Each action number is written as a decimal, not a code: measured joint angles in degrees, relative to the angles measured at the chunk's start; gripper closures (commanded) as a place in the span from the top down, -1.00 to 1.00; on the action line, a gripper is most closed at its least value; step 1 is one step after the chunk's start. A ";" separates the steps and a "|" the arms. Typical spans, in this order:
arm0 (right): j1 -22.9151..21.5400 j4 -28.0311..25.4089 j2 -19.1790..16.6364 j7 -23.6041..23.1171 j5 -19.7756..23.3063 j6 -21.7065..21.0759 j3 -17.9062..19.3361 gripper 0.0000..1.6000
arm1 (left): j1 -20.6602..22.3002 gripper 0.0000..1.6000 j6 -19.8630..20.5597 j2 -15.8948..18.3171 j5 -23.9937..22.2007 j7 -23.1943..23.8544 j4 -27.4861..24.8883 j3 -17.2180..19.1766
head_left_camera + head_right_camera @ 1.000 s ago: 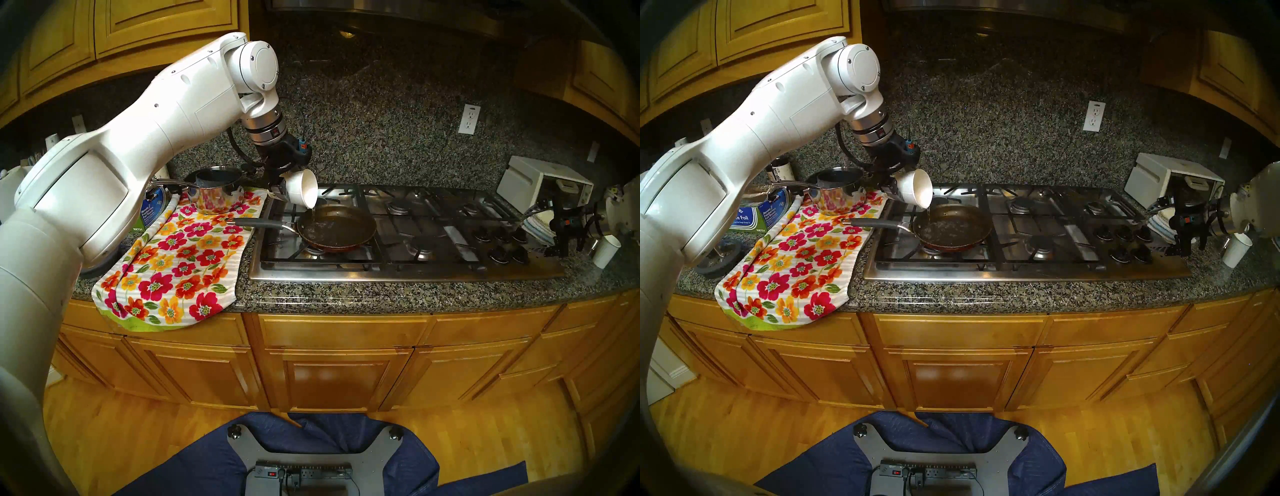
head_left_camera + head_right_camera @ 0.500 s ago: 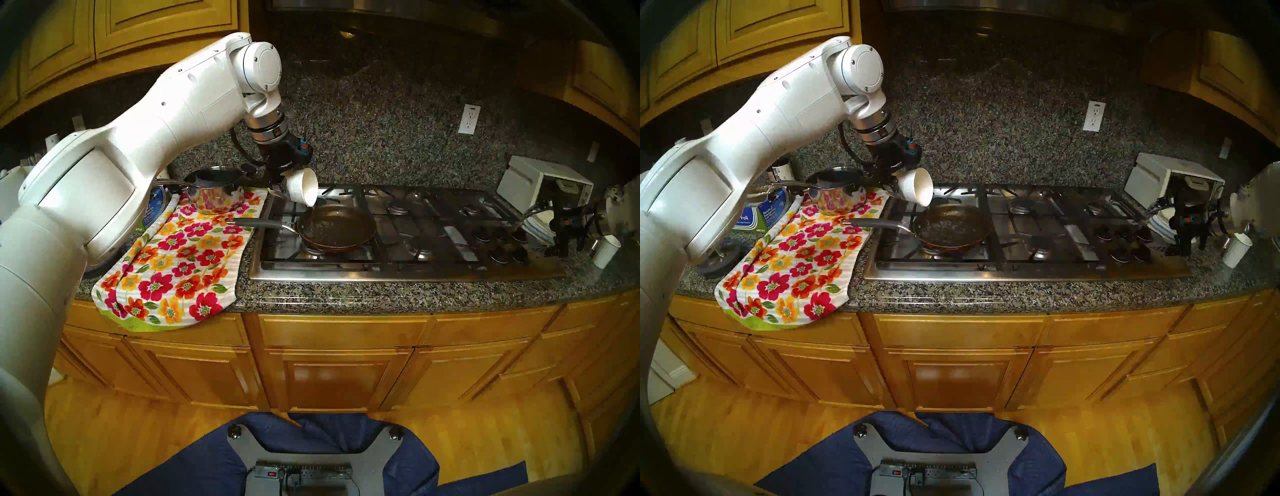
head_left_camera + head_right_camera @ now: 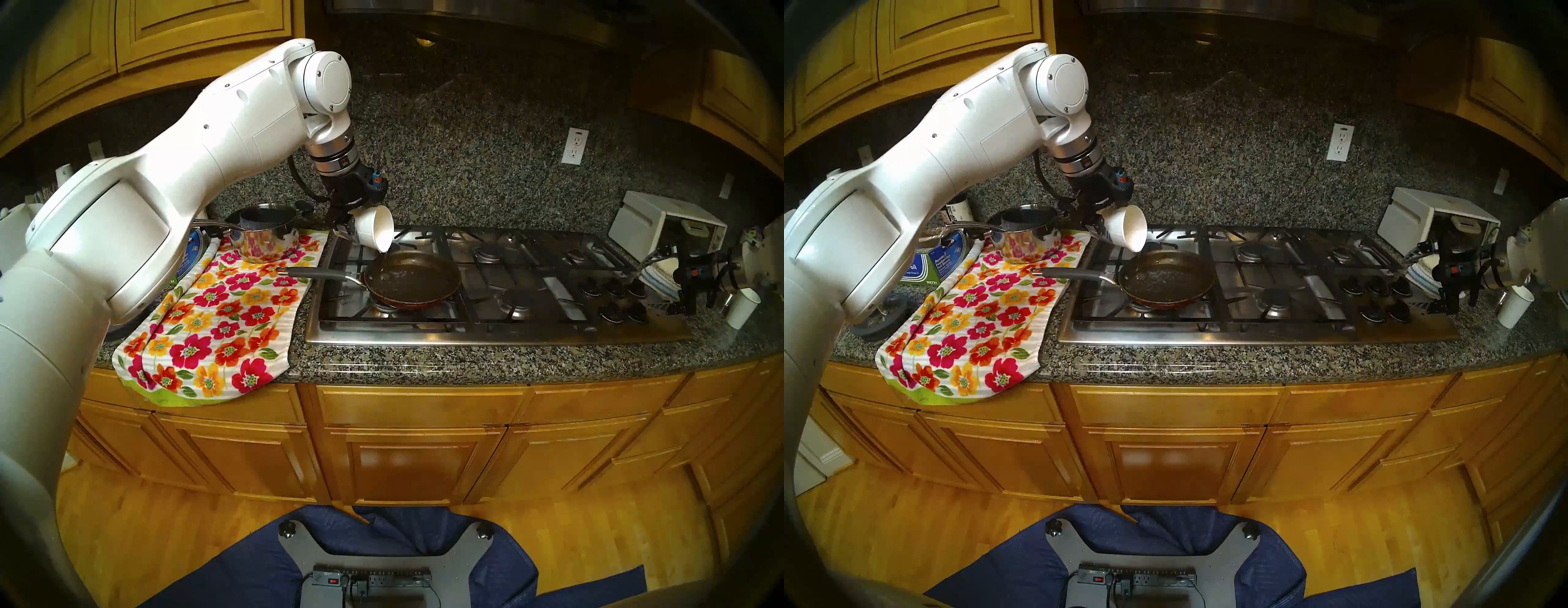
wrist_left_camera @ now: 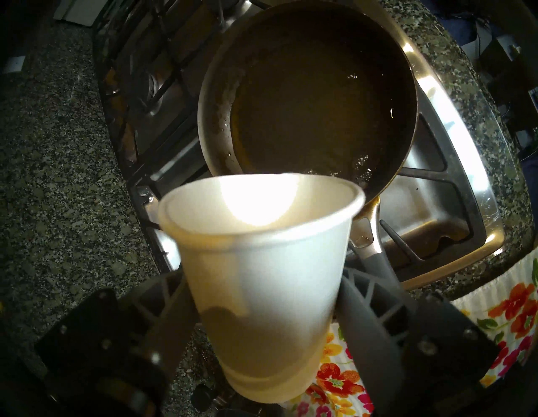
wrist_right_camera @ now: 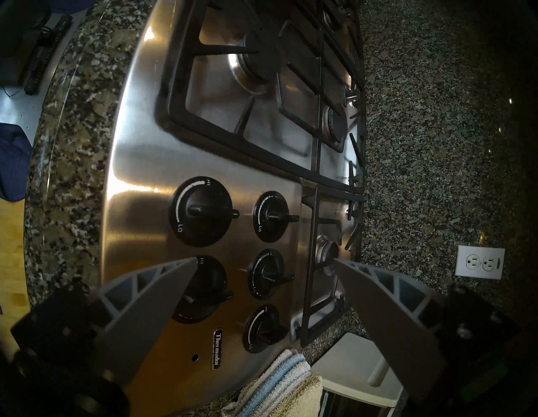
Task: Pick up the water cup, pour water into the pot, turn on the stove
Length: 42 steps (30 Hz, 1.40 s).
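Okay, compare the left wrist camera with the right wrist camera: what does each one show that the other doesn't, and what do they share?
Only the left wrist view shows the water cup tipped over the frying pan, gripped by the left gripper, with the floral towel alongside.

Only the right wrist view shows the black knobs, the wall outlet, folded cloths and the open right gripper, holding nothing.

Both show the steel cooktop with black grates and the granite counter.
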<state>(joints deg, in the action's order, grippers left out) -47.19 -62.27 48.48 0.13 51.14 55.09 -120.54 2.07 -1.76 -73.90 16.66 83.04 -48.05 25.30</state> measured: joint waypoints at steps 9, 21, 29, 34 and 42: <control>0.00 0.00 0.00 0.00 0.00 0.00 0.00 1.00 | -0.01 0.28 -1.17 0.11 1.04 -0.89 -1.55 -0.02; 0.00 0.00 0.00 0.00 0.00 0.00 0.00 1.00 | -0.35 0.29 -2.04 1.12 2.25 -1.70 -3.76 -0.06; 0.00 0.00 0.00 0.02 0.00 0.00 0.00 1.00 | -0.89 0.30 -1.51 1.60 2.56 -2.66 -4.63 0.43; 0.00 0.00 0.00 0.01 0.00 0.00 0.00 1.00 | -0.90 0.29 -0.48 1.34 2.13 -3.12 -3.56 1.13; 0.00 0.00 0.00 0.01 0.00 0.00 0.00 1.00 | -0.89 0.30 0.73 0.91 1.14 -3.83 -1.64 2.39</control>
<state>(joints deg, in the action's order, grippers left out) -47.19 -62.27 48.48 0.14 51.14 55.09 -120.54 1.18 -1.03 -72.99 17.80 79.21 -49.68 27.70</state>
